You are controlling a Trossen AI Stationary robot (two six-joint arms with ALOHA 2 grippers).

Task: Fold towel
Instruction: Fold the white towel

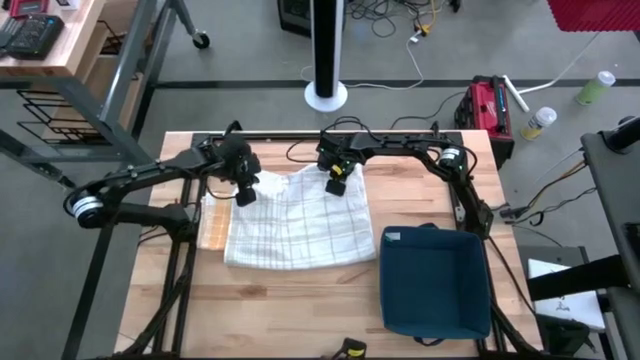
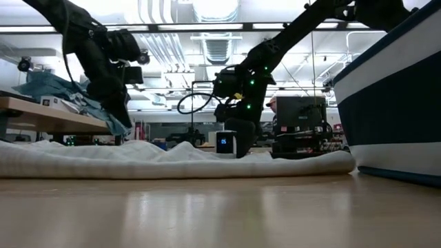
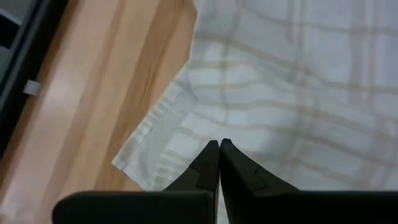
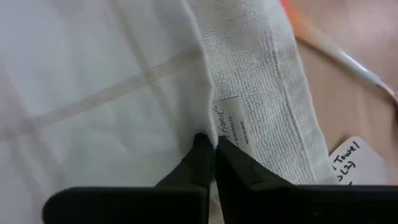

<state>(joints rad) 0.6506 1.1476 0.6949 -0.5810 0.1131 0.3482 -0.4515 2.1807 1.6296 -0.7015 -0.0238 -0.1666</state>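
A white towel (image 1: 300,225) with faint checks lies spread on the wooden table, its far part rumpled. My left gripper (image 1: 243,192) is shut on nothing above it near the far left corner, and the left wrist view shows the ribbed hem (image 3: 158,134) beside the shut fingers (image 3: 219,149). My right gripper (image 1: 336,184) is shut on the towel's far edge, toward the far right corner, next to a sewn-in label (image 4: 229,121). In the low view the towel (image 2: 172,157) stretches as a low ridge across the table, and my right arm comes down onto it from above, while the left gripper hangs over it. My left gripper holds nothing, its two fingers shut above the towel a little inward of the far left corner (image 3: 214,134). It slants down from the table's left. That corner lies on the table; the rest lies flat. My right gripper pinches a raised ridge of cloth (image 4: 205,127) between its two fingers, beside the label and the towel's thick hem (image 4: 267,81). The fingers point steeply down from above. One layer or several, I cannot tell. The towel lies on the table around the pinch.
A dark blue bin (image 1: 435,280) stands on the table's near right, close to the towel's right edge. A pale strip (image 1: 212,225) lies along the towel's left side. A written paper tag (image 4: 354,163) lies past the hem. The near part of the table is bare wood.
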